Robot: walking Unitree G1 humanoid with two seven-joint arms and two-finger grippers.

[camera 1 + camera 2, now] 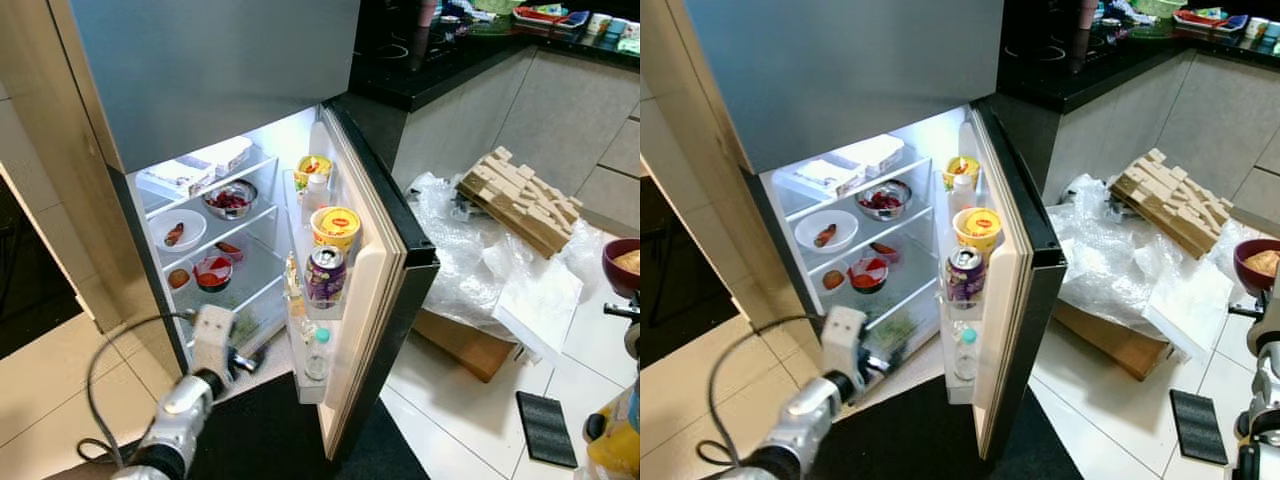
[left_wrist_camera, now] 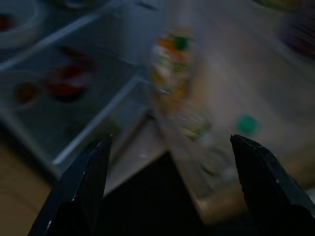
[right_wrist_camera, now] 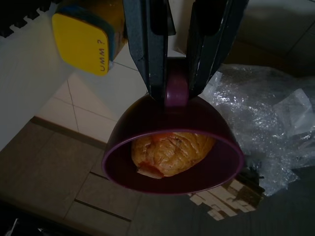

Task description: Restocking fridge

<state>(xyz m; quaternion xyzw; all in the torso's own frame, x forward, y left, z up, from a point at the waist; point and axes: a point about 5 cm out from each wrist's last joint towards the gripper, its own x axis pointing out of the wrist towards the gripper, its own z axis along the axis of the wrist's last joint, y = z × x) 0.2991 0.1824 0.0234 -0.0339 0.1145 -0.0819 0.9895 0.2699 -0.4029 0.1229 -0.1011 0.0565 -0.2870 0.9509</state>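
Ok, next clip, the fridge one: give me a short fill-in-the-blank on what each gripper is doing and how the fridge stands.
1. The right gripper is shut on the handle of a dark red ____ with yellowish food in it.
2. The fridge door stands ____.
3. The left gripper, fingers spread and holding nothing, reaches toward the ____ part of the fridge.
4. On the door shelf, the purple can stands just below a ____ cup with a red label.

Missing words: bowl; open; lower; yellow
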